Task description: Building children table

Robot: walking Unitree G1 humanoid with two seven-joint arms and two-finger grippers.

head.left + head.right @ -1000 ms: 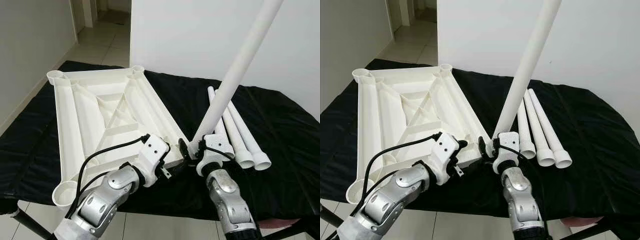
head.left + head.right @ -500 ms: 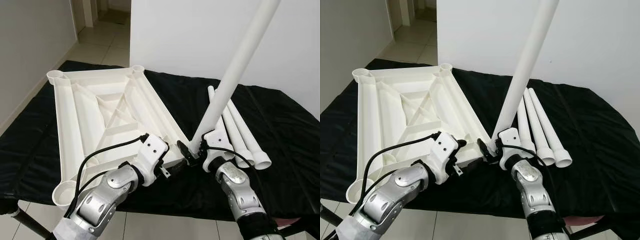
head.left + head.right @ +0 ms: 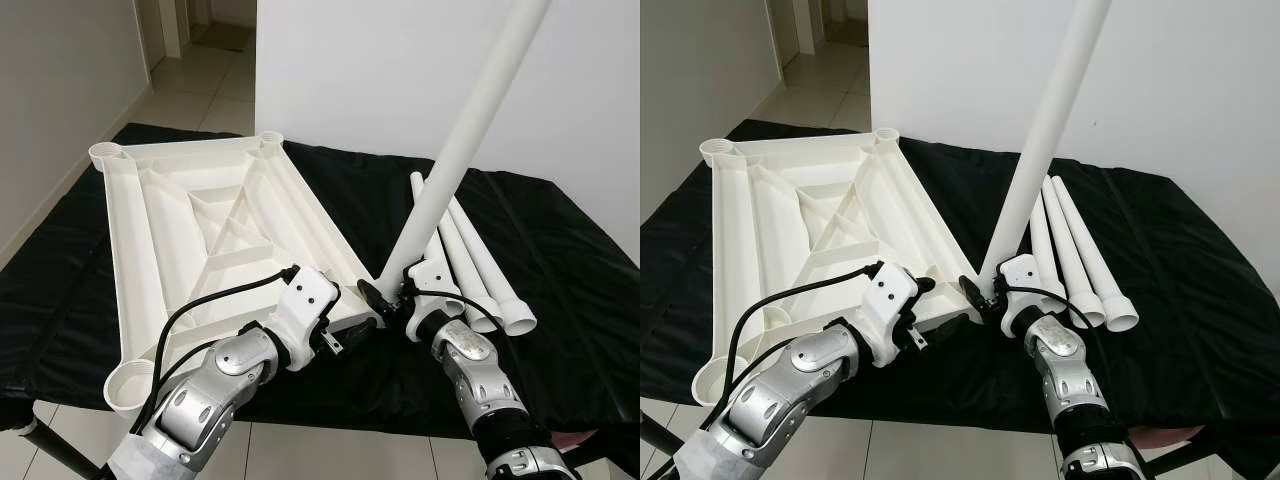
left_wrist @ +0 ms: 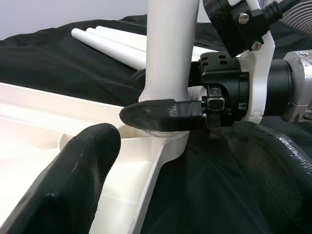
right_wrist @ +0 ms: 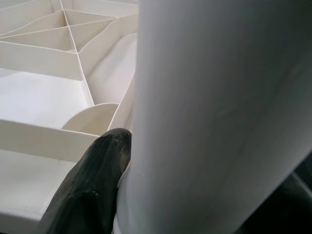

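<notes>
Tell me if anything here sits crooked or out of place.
The table leg held by the right gripper leans away from the upturned tabletop instead of standing straight in the corner socket. The three spare legs lie neatly side by side.

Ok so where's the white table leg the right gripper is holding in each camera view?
Left eye view: table leg slants up from centre to the top right.
Right eye view: leg rises from centre to the top edge.
Left wrist view: top centre.
Right wrist view: right half.
Shared landmark: upturned white tabletop.

Bright, even daylight; close wrist views mostly sharp.
</notes>
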